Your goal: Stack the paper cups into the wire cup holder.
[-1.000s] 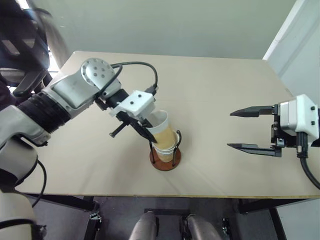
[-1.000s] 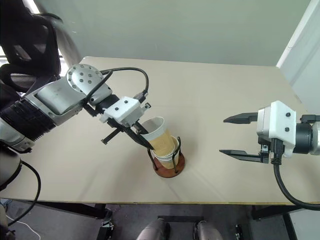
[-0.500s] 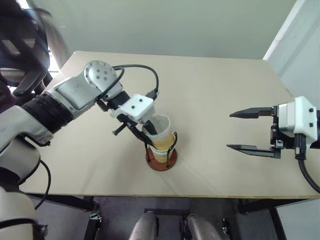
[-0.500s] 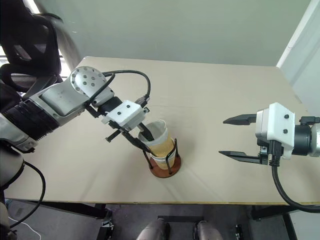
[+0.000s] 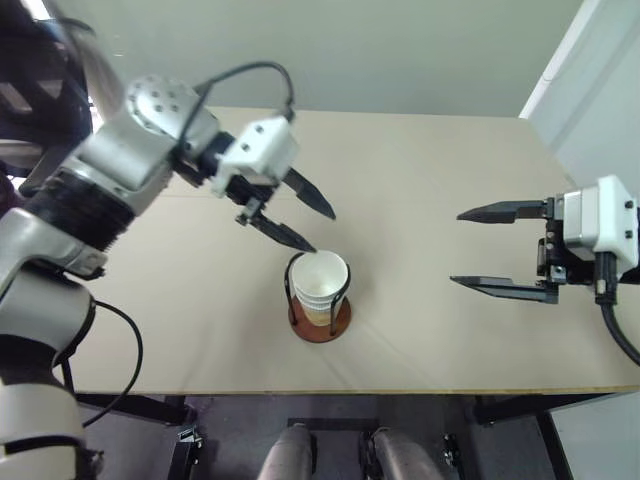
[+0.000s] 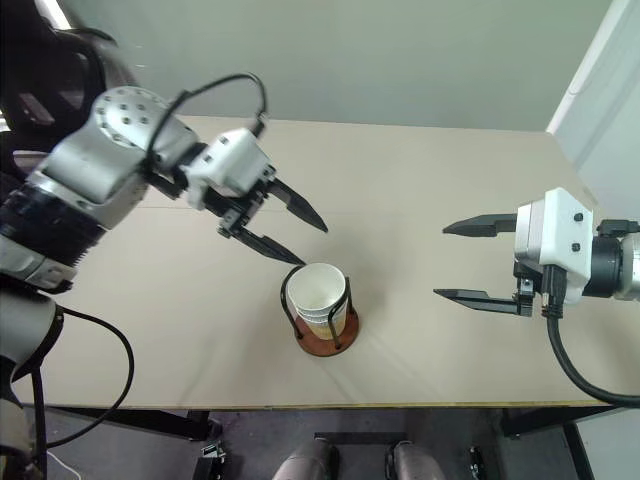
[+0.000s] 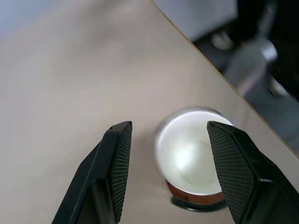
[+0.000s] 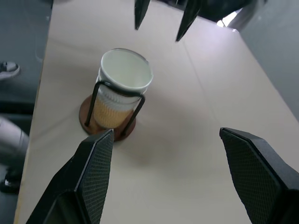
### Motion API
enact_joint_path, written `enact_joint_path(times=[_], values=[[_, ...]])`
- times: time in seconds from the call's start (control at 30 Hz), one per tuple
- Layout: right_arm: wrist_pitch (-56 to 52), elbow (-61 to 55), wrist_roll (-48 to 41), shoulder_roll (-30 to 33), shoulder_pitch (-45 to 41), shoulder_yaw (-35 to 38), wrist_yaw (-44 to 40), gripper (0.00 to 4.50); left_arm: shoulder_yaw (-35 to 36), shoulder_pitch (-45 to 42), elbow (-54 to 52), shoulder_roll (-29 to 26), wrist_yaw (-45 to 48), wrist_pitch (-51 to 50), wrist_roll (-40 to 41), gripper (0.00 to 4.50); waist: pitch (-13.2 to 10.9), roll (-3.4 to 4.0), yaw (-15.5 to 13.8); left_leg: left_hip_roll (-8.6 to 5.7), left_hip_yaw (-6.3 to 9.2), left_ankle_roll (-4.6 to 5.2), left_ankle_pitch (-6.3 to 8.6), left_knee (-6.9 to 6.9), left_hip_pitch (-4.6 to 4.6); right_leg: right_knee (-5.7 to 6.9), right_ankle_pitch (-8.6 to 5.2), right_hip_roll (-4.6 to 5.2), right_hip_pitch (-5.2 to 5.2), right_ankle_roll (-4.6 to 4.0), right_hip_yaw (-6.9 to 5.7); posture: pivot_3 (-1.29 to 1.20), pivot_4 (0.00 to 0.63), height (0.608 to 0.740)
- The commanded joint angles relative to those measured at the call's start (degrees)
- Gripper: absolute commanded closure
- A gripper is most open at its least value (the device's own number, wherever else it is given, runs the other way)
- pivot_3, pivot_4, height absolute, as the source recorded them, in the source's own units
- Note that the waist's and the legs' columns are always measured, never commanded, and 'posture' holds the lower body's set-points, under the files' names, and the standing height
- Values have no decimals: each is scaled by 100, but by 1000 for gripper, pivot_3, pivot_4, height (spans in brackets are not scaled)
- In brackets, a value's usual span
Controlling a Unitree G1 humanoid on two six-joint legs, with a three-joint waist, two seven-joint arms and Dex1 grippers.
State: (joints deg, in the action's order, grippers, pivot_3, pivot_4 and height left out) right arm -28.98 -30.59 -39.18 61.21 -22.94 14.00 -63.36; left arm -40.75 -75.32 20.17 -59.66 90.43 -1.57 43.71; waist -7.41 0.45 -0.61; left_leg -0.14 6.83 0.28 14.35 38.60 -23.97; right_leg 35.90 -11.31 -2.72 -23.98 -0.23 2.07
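Observation:
The paper cups [image 5: 320, 285] stand nested upright inside the wire cup holder [image 5: 321, 322], a reddish-brown disc with black wire loops, near the table's front edge. White rims and a tan side show on the paper cups [image 8: 122, 88] in the right wrist view too. My left gripper [image 5: 318, 228] hangs open just above and behind the stack, holding nothing. In the left wrist view the cups [image 7: 194, 158] lie between and beyond its fingertips. My right gripper [image 5: 458, 249] is open and empty, well to the right of the holder, its fingers pointing toward it.
The tan table [image 5: 430, 170] stretches wide behind and beside the holder. Its front edge [image 5: 400, 392] runs close under the holder. A dark chair [image 5: 40, 110] stands at the far left.
My left gripper let go of the top cup, opened, and rose up and back. The cup dropped straight into the stack, which now stands upright. The right gripper stayed put.

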Motion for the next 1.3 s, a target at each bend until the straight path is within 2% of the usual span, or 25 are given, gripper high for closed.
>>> enact_joint_path(times=[0.03, 0.17, 0.27, 0.4, 0.5, 0.6, 0.8, 1.03, 1.3], values=[[168, 490, 243, -326, -295, -405, 151, 794, 1260, 865, -706, -733, -254, -752, 123, 1779, 1, 2, 54, 1, 1, -3, -4, 2, -1, 0, -1, 0, 0, 1, 0, 0, 150, 740], [303, 1111, 539, -593, -515, -737, 45, 794, 2765, 2936, -1780, -1746, -1208, -1432, 304, 1779, 1, 5, 91, 3, -2, -12, -22, -9, 9, 0, -1, -2, -4, 1, 5, 0, 150, 740], [364, 1494, 691, -755, -738, -916, -5, 794, 4626, 4945, -2506, -2001, -1904, -2051, 507, 1779, 1, 4, 46, 1, -1, -11, -22, -18, 5, 0, -2, -1, -8, 0, 14, 0, 150, 740], [464, 1997, 920, -923, -1031, -1131, -95, 794, 7123, 7140, -3663, -1158, -2729, -3128, 371, 1779, 4, -1, 3, -1, -5, 0, -15, -20, 7, 1, -5, -2, -7, -13, 18, 0, 150, 740], [520, 2290, 1018, -1012, -1257, -1244, -234, 794, 8088, 8086, -4471, -401, -3337, -3655, 423, 1779, 5, -3, 7, -2, -13, -3, -11, -24, 17, 8, -12, 1, -5, -37, 20, 0, 150, 740], [621, 2575, 1179, -1090, -1497, -1381, -383, 794, 8478, 8553, -4956, 77, -3731, -3972, 505, 1779, 5, -3, -2, 1, -14, -14, -12, -35, 31, 21, -12, 1, -5, -75, 19, 0, 150, 740], [837, 3103, 1496, -1293, -1918, -1545, -534, 794, 8939, 8975, -5390, 628, -4233, -4178, 493, 1779, 3, 1, 28, 11, -15, -51, -43, -55, 74, 35, 3, -3, 4, -165, 14, 0, 150, 740], [927, 3405, 1715, -1594, -2093, -1554, -488, 794, 9004, 8873, -5433, 1080, -4901, -4029, 312, 1779, 1, 4, 37, 14, -14, -60, -66, -60, 94, 54, 8, -6, 11, -175, 17, 0, 150, 740], [929, 3503, 1796, -1671, -2181, -1547, -551, 794, 8912, 8744, -5398, 1185, -5208, -3965, 289, 1779, 0, 5, 30, 14, -13, -72, -54, -69, 88, 36, 4, -6, 10, -169, 17, 0, 150, 740]])
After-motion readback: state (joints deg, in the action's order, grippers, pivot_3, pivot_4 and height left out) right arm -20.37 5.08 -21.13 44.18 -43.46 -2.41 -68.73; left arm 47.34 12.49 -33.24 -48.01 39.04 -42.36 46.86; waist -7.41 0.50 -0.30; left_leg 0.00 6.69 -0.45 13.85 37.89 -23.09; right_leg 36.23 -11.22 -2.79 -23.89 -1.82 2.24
